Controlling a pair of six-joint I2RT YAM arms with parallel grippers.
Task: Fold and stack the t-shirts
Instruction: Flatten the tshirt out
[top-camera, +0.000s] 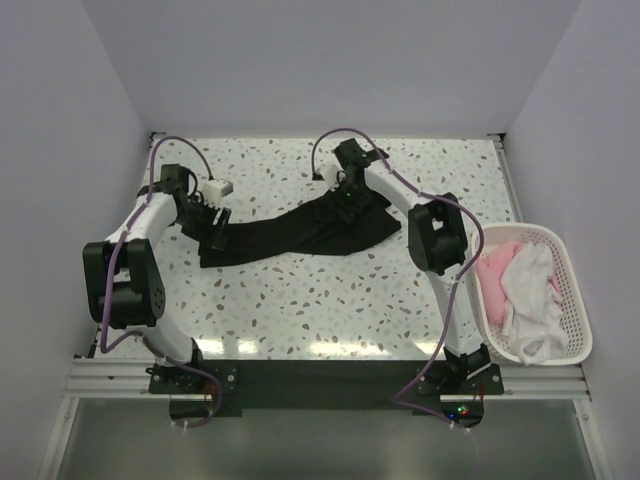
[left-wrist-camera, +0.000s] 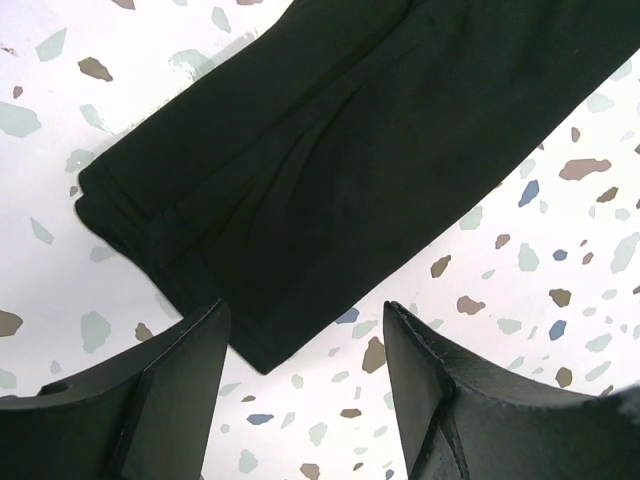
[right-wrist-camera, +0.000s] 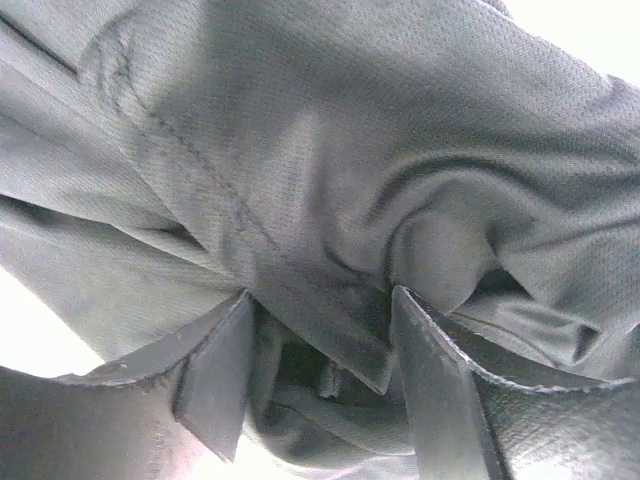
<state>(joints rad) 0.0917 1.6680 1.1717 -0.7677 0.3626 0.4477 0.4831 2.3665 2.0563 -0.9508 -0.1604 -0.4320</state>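
A black t-shirt (top-camera: 290, 235) lies stretched in a long band across the speckled table, bunched at its right end. My left gripper (top-camera: 215, 238) is at the shirt's left end. In the left wrist view it (left-wrist-camera: 305, 310) is open and empty, with a hemmed corner of the shirt (left-wrist-camera: 330, 170) lying just ahead of the fingertips. My right gripper (top-camera: 345, 205) is pressed down into the bunched right end. In the right wrist view it (right-wrist-camera: 320, 295) is open, with a fold of the black fabric (right-wrist-camera: 330, 150) between its fingers.
A white slatted basket (top-camera: 575, 300) stands at the table's right edge. It holds a white shirt (top-camera: 530, 300) and a pink shirt (top-camera: 495, 270). Walls close in the table at the back and on both sides.
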